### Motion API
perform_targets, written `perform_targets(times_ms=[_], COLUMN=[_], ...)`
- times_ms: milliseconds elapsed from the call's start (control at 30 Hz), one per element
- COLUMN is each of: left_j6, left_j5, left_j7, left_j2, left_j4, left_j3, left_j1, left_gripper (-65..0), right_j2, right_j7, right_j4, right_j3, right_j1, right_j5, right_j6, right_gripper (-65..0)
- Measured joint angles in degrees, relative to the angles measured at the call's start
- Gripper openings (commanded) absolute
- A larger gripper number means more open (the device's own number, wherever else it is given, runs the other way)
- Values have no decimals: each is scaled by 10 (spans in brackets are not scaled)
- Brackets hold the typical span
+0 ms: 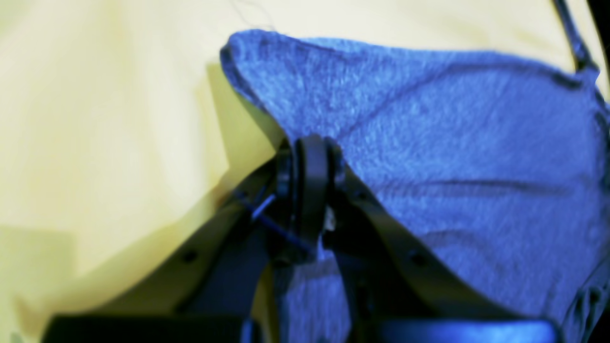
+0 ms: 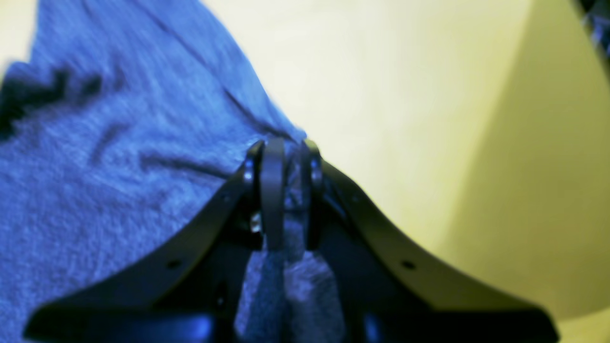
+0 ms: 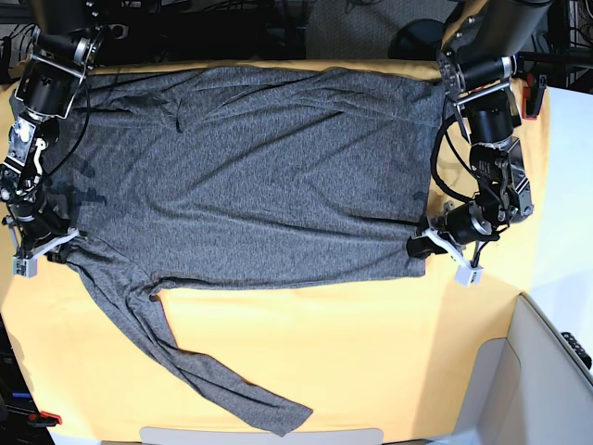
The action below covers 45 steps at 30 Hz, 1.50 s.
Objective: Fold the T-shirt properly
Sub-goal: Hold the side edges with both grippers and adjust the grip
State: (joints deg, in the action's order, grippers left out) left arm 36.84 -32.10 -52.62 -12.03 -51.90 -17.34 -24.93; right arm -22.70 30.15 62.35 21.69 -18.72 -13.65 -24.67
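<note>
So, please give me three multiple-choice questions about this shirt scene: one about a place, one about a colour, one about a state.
1. Where does the loose sleeve lie in the base view?
A. lower left
B. upper right
C. folded on the chest

2. What colour is the table cloth?
A. white
B. yellow-orange
C. green

3. How is the T-shirt now?
A. folded in half
B. rolled up
C. spread flat, an edge pinched by each gripper

Answers:
1 A, it trails diagonally from the lower left toward the bottom centre.
2 B, as seen all around the shirt.
3 C, the left gripper and the right gripper are each closed on fabric.
</note>
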Motion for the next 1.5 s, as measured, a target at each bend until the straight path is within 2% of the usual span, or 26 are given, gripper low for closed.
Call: perform_targets(times_ms=[433,567,767,900,967,1133,1233,1333,1500], left_j6=[2,3,2,2,3,2,2,2,2], left_j5=[-2,-4,-4,-1,-2,0,0,0,0], left_j7=[-46,-50,-52,-45,-45,-44,-45,-44,-43], left_j2=[3,3,4,-2,2,1,2,3,3], left_j4=[-311,-376,-386,-382,-381,-381,-380,-380,-380], left_j3=[0,1,3,58,71,76,85,85,85], left_j1=[141,182,193,191,190,190,189,189,189], left_gripper=[-649,-649,-649,-649,-649,-649,-649,-649,-649], right_j2=[-1,9,15,16,17,6,10,5,2], right_j7=[1,1,0,7,7,7,5,5,0], right_j4=[160,179,162,99,70,-9,-53,-101,-137], right_j3=[2,38,81,80,78,9,-26,-43,-46], right_j1=[103,134,130,89,66,3,-37,-66,-82], right_j5=[-2,-2,-1,-2,-2,0,-13,-43,-45], right_j6=[-4,-6,0,-3,-2,2,-42,-43,-41], right_gripper=[-600,-600,-575,-444,-406,-404,-404,-403,-403])
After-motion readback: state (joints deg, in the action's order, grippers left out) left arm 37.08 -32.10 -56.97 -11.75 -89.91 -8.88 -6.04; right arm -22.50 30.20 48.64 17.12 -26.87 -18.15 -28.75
